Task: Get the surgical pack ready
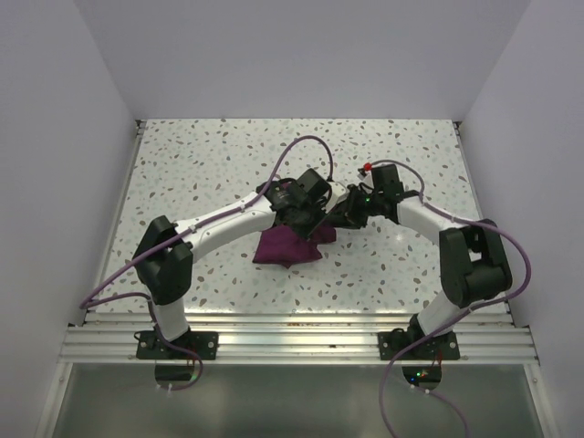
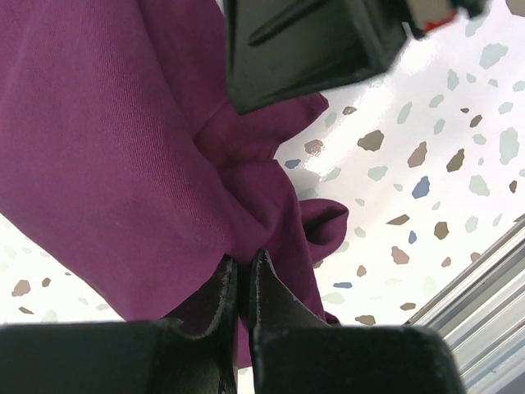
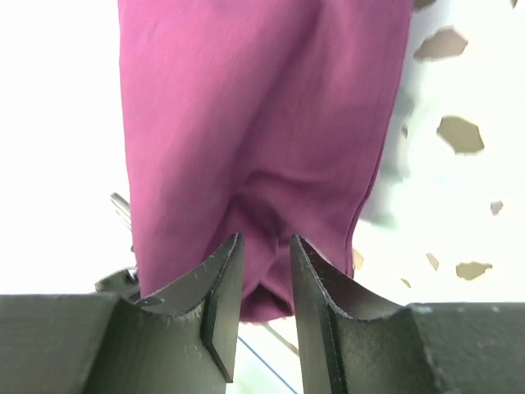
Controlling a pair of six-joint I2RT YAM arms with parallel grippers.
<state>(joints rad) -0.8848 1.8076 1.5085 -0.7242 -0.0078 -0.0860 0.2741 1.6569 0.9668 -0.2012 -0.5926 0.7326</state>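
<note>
The surgical pack (image 1: 287,248) is a plum-purple cloth bundle held up over mid-table, partly hidden under both wrists. No tray, instruments or gauze show. My left gripper (image 1: 306,214) hangs over its far edge. In the left wrist view the left gripper (image 2: 244,258) is shut, pinching a fold of the purple cloth (image 2: 123,148). My right gripper (image 1: 351,212) meets the bundle from the right. In the right wrist view the right gripper (image 3: 267,242) has its jaws apart, with a loose fold of cloth (image 3: 262,107) between them and a gap on each side.
The speckled table (image 1: 210,155) has white walls on three sides. An aluminium rail (image 1: 292,342) runs along the near edge and carries both arm bases. The right gripper's black body (image 2: 312,49) fills the top of the left wrist view.
</note>
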